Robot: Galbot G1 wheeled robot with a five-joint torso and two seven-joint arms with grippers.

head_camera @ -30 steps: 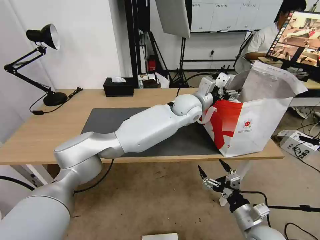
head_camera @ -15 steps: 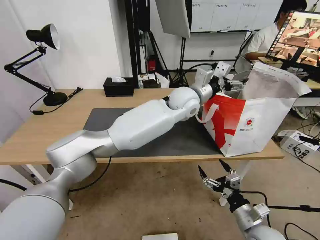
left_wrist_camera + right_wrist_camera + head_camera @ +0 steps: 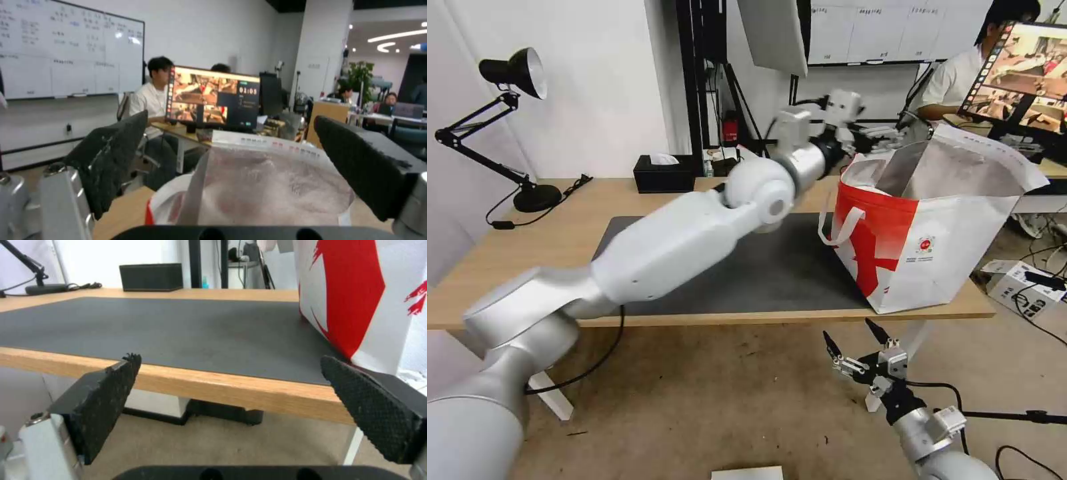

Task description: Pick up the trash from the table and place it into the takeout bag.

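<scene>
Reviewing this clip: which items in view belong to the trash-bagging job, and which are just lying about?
Job items:
- large white takeout bag with red panel and foil lining
- long light-wood table with dark grey mat
- left gripper, open and empty above the bag
- right gripper, open, parked in front of the table edge

Lying about:
- black tissue box
- black desk lamp

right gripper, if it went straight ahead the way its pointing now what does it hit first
Probably the table. The right gripper hangs open about level with the tabletop, facing its front wooden edge, which spans the gap between its fingers. The takeout bag stands on the dark mat further back. Depth is unclear.
</scene>
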